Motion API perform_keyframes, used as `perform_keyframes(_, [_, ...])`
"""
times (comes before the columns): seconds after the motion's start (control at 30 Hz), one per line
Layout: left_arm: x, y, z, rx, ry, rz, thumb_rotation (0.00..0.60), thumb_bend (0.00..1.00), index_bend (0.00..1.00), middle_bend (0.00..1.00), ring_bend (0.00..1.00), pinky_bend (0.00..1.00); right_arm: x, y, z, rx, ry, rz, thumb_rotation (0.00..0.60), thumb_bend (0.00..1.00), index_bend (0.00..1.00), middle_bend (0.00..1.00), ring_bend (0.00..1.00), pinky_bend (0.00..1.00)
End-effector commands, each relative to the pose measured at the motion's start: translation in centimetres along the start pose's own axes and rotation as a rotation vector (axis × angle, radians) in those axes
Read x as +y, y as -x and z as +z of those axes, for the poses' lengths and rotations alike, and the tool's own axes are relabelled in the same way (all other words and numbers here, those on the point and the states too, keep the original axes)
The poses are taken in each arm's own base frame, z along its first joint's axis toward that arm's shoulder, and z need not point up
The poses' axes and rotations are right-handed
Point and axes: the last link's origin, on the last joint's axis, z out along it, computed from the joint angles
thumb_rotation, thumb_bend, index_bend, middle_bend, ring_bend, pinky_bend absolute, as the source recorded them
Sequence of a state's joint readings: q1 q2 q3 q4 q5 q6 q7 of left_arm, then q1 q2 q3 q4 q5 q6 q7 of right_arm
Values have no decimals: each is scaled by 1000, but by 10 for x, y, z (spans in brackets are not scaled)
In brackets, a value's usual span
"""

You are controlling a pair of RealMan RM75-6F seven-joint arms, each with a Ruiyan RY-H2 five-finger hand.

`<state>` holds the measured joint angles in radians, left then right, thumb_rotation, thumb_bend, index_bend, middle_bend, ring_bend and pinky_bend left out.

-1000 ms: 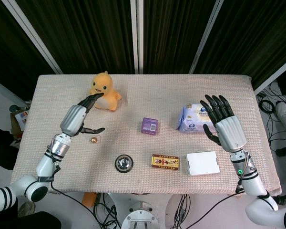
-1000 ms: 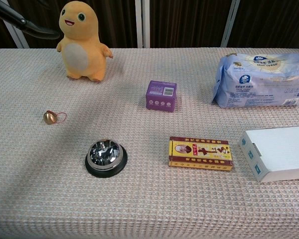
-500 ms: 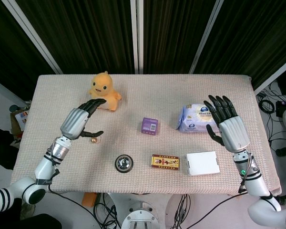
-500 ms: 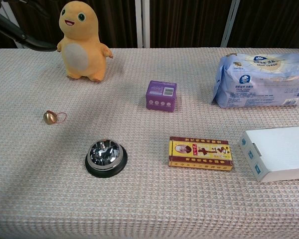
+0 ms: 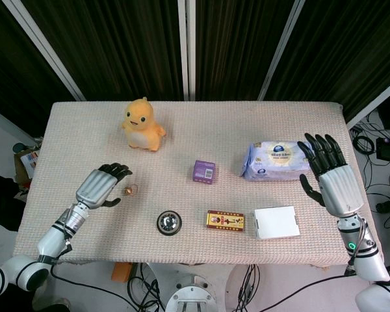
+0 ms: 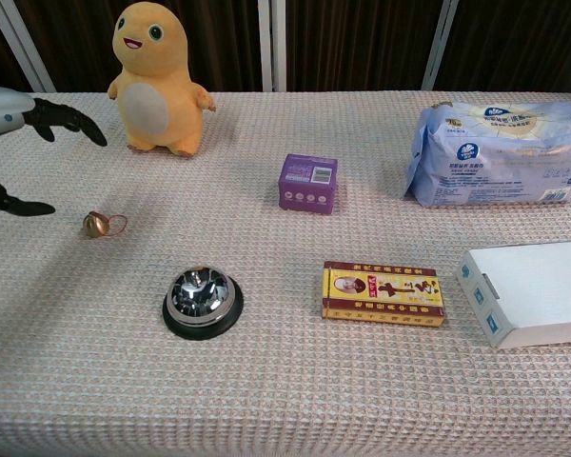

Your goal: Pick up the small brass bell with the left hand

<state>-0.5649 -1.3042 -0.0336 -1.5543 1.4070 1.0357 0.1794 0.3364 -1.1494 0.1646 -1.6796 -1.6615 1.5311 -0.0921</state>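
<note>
The small brass bell (image 5: pixel 128 190) (image 6: pixel 95 225), with a thin red loop beside it, lies on the woven tablecloth (image 5: pixel 195 143) at the left. My left hand (image 5: pixel 101 185) (image 6: pixel 19 133) hovers just left of the bell, fingers curved and apart, holding nothing and not touching it. My right hand (image 5: pixel 331 172) is raised at the table's right edge with its fingers spread and empty. It does not show in the chest view.
A yellow plush toy (image 5: pixel 142 123) stands behind the bell. A chrome desk bell (image 5: pixel 168 222), a purple box (image 5: pixel 204 171), a red and gold box (image 5: pixel 225 221), a white box (image 5: pixel 275 221) and a tissue pack (image 5: pixel 273 160) lie to the right.
My left hand has dropped and pulled back from near the plush toy to a low hover just left of the bell. My right hand has drifted right toward the table edge.
</note>
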Motion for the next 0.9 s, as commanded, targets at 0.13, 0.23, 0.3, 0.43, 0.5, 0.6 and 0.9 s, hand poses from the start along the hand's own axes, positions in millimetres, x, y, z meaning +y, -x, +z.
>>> perform_keyframes(0.13, [-3, 20, 5, -20, -4, 37, 600, 243, 271, 228, 184, 265, 4, -5, -22, -1, 26, 15, 600, 349, 0, 0, 0, 0])
perform_keyframes(0.23, [-6, 26, 8, -24, -11, 55, 600, 251, 301, 269, 208, 274, 6, -4, -31, -7, 43, 26, 600, 345, 0, 0, 0, 0])
perform_keyframes(0.3, [-7, 30, 8, -34, -17, 57, 600, 259, 319, 293, 217, 275, 9, -3, -38, -15, 58, 33, 600, 337, 0, 0, 0, 0])
perform_keyframes(0.43, [-8, 35, 10, -33, -21, 58, 600, 270, 369, 318, 232, 287, 15, -2, -50, -29, 88, 27, 600, 329, 0, 0, 0, 0])
perform_keyframes(0.5, [-7, 37, 12, -31, -21, 47, 600, 273, 382, 332, 242, 297, 19, -2, -54, -29, 105, 29, 600, 329, 0, 0, 0, 0])
perform_keyframes(0.6, [-6, 40, 15, -23, -16, 33, 600, 277, 389, 345, 252, 302, 24, -3, -59, -27, 125, 29, 600, 330, 0, 0, 0, 0])
perform_keyframes(0.9, [-5, 47, 25, -14, -11, 33, 600, 321, 405, 361, 264, 302, 30, -4, -67, -28, 144, 23, 600, 330, 0, 0, 0, 0])
